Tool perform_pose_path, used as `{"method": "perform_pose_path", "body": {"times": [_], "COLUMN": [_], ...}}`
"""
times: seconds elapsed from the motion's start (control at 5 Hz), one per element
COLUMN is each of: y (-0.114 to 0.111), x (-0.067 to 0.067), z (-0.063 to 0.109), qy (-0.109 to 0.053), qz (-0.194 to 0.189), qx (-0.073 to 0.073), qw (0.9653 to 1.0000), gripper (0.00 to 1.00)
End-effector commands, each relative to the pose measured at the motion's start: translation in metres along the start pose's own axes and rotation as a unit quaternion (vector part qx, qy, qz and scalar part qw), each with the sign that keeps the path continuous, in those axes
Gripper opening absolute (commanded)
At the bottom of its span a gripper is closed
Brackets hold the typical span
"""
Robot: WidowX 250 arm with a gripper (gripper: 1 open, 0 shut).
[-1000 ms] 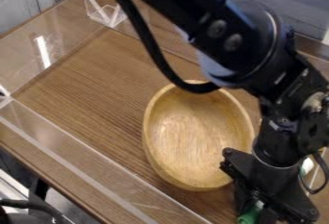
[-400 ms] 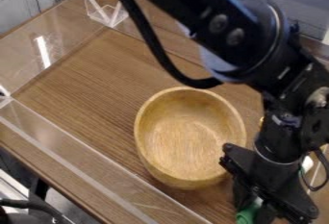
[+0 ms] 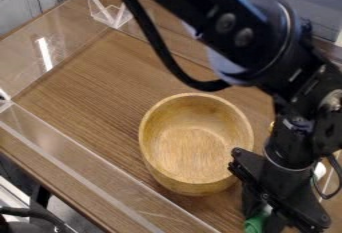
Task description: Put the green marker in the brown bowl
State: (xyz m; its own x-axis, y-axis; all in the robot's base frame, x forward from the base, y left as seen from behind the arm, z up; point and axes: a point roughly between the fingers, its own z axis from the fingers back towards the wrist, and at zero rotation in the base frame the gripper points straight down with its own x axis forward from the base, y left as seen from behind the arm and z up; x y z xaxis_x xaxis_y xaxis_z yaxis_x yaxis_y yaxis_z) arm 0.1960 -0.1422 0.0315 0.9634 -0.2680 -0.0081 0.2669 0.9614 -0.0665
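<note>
The brown bowl (image 3: pixel 197 142), round light wood with visible grain, sits empty on the wooden table, a little right of centre. My gripper (image 3: pixel 263 218) points straight down at the table's near right, just right of the bowl's rim. Its black fingers are shut low over the table. Only small green bits of the green marker (image 3: pixel 254 220) show between and below the fingers. The rest of the marker is hidden by the gripper body.
The black arm (image 3: pixel 227 27) arches from the top of the view over the bowl's far side. A clear acrylic wall (image 3: pixel 54 142) runs along the table's left and near edge. A clear stand (image 3: pixel 107 12) sits at the far left corner.
The bowl has shifted slightly to the left, away from the gripper. The gripper has stayed in place, shut.
</note>
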Motion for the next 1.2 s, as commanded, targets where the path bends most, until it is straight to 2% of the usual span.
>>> {"method": "perform_pose_path", "body": {"times": [0.0,1.0], "y": [-0.0058,-0.0063], "x": [0.0103,0.0066], "z": [0.0181,0.0263], "qy": [-0.033,-0.030], "qz": [-0.011,-0.034], "qx": [-0.008,-0.002], "qw": [0.9993,0.9990], "gripper": [0.00,0.00]}}
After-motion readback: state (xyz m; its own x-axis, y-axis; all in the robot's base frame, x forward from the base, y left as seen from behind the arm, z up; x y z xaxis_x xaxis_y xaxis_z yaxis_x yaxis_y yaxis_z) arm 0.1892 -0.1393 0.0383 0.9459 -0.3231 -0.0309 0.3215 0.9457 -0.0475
